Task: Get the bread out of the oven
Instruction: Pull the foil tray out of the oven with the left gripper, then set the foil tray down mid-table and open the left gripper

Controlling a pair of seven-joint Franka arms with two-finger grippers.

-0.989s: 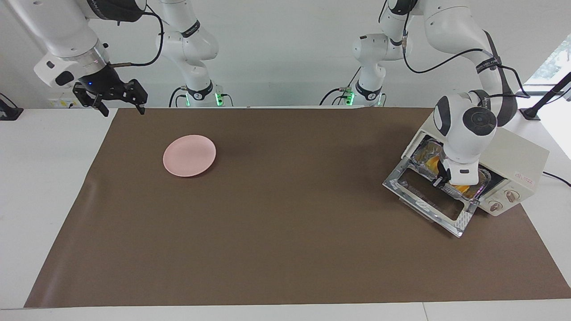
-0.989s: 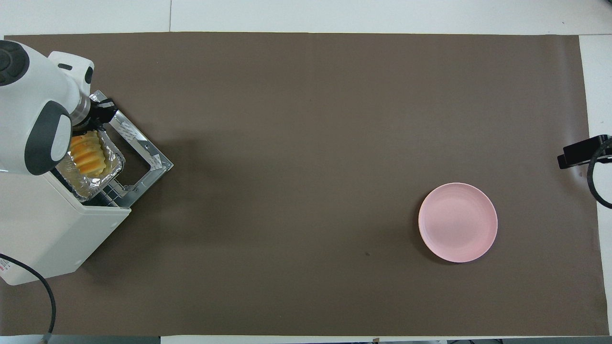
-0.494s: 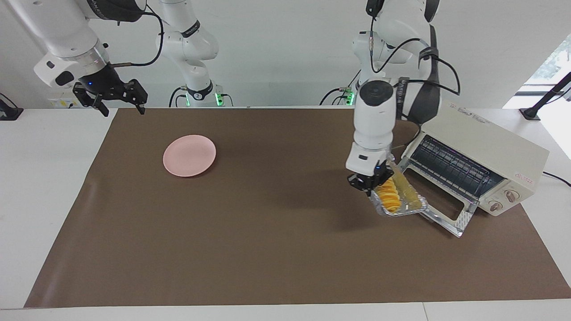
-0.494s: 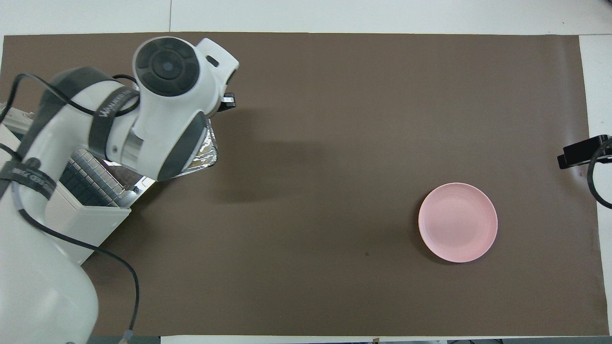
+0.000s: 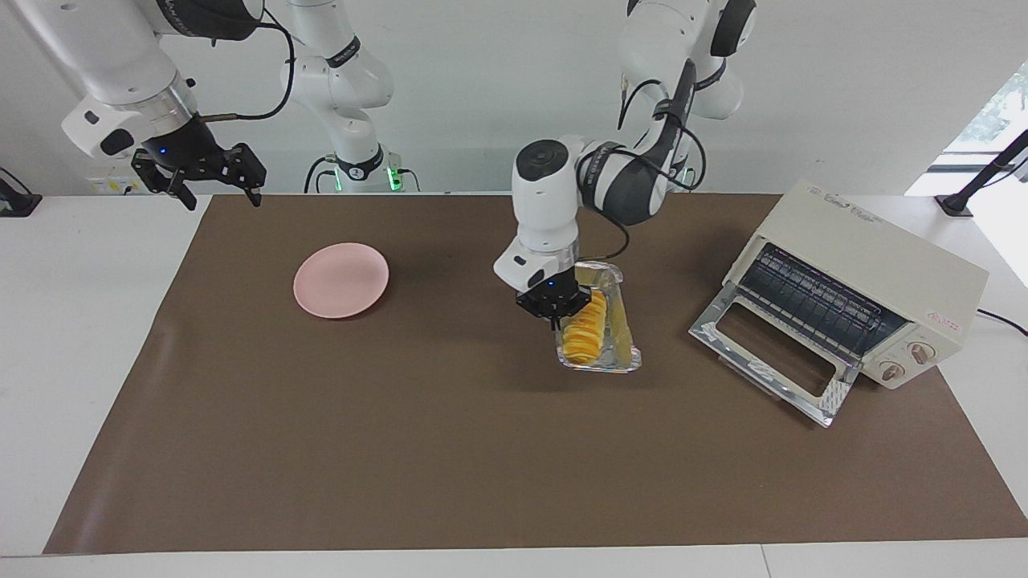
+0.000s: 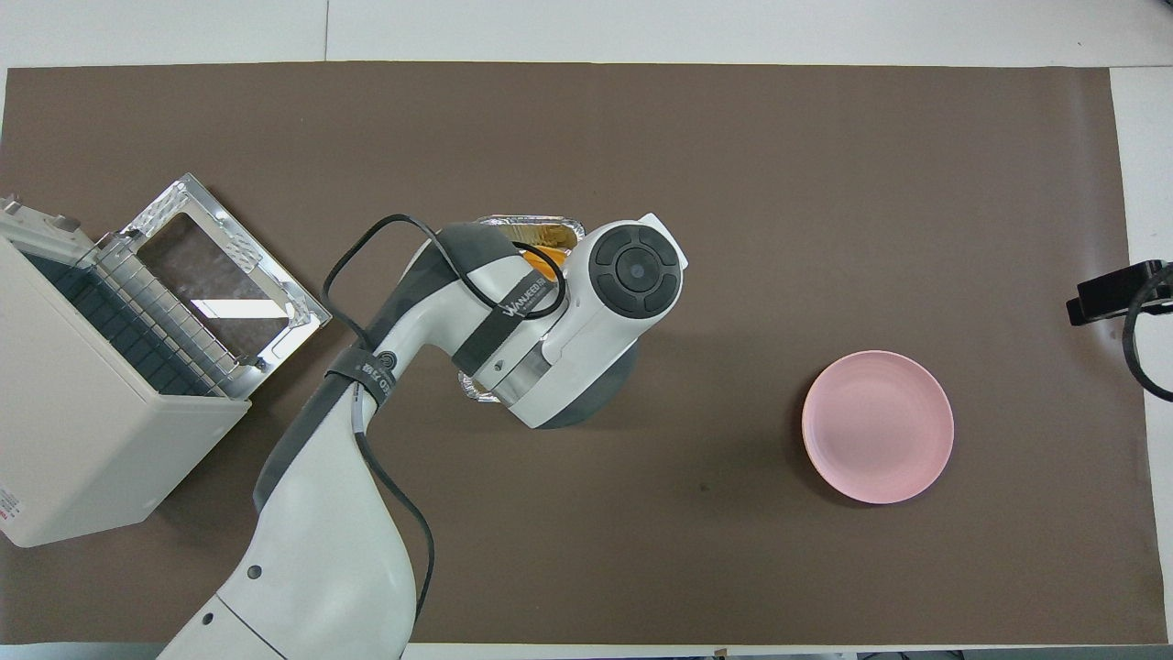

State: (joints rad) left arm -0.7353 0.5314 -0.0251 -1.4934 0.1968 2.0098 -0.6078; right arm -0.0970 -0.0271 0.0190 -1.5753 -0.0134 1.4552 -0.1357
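The bread (image 5: pixel 583 332), a ridged golden loaf, lies in a crinkled foil tray (image 5: pixel 617 319) that hangs tilted over the middle of the brown mat. My left gripper (image 5: pixel 556 317) is shut on the tray's rim and carries it. In the overhead view the left wrist covers most of the tray (image 6: pixel 527 224); only a sliver of bread (image 6: pixel 548 256) shows. The cream oven (image 5: pixel 871 265) stands at the left arm's end with its glass door (image 5: pixel 771 353) dropped open and only the wire rack (image 5: pixel 811 301) showing inside. My right gripper (image 5: pixel 201 175) waits open above the mat's edge at the right arm's end.
A round pink plate (image 5: pixel 341 279) sits on the mat toward the right arm's end, also in the overhead view (image 6: pixel 878 426). The oven (image 6: pixel 101 412) and its open door (image 6: pixel 220 284) take up the mat's left-arm end. A black cable trails from the oven.
The left gripper has pulled the foil tray with the bread out of the oven and carried it toward the mat's middle. The right arm has not moved.
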